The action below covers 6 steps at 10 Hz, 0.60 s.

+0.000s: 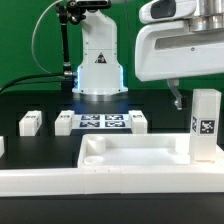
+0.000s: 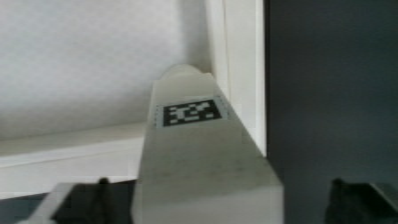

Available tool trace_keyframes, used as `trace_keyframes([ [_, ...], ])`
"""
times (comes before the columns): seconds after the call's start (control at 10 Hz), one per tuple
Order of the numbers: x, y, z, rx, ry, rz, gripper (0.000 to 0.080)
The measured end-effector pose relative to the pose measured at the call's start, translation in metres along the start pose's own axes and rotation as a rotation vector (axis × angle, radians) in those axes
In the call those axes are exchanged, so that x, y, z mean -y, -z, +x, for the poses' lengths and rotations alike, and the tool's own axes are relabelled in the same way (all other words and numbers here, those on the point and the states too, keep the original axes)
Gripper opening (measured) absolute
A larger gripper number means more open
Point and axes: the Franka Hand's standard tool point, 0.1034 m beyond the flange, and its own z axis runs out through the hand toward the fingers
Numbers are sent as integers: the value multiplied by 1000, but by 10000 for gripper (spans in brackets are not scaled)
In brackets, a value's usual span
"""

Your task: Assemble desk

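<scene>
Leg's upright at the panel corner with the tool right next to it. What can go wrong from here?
1. The tool hangs close beside the upright leg; a sideways move might tip it.
2. The views don't show whether that leg is fully seated in the corner of the desk panel; if it's loose, it may lean or fall.

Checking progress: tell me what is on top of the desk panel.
On the desk panel one tagged leg stands upright at the exterior view's right corner; nothing else. Whether its foot sits in a socket cannot be seen.
</scene>
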Motion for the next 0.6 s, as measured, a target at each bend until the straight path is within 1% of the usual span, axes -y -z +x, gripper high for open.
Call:
trace_keyframes([
  [0.1, 0, 0, 0, 0, -23, 1, 555],
  [0.2, 1, 0, 0, 1, -92, 2, 371],
  [0.3, -3, 0, 0, 1, -167, -5, 301],
  [0.4, -3, -1, 0, -1, -204, -4, 301],
  [0.6, -7, 0, 1, -24, -388, 12, 300],
])
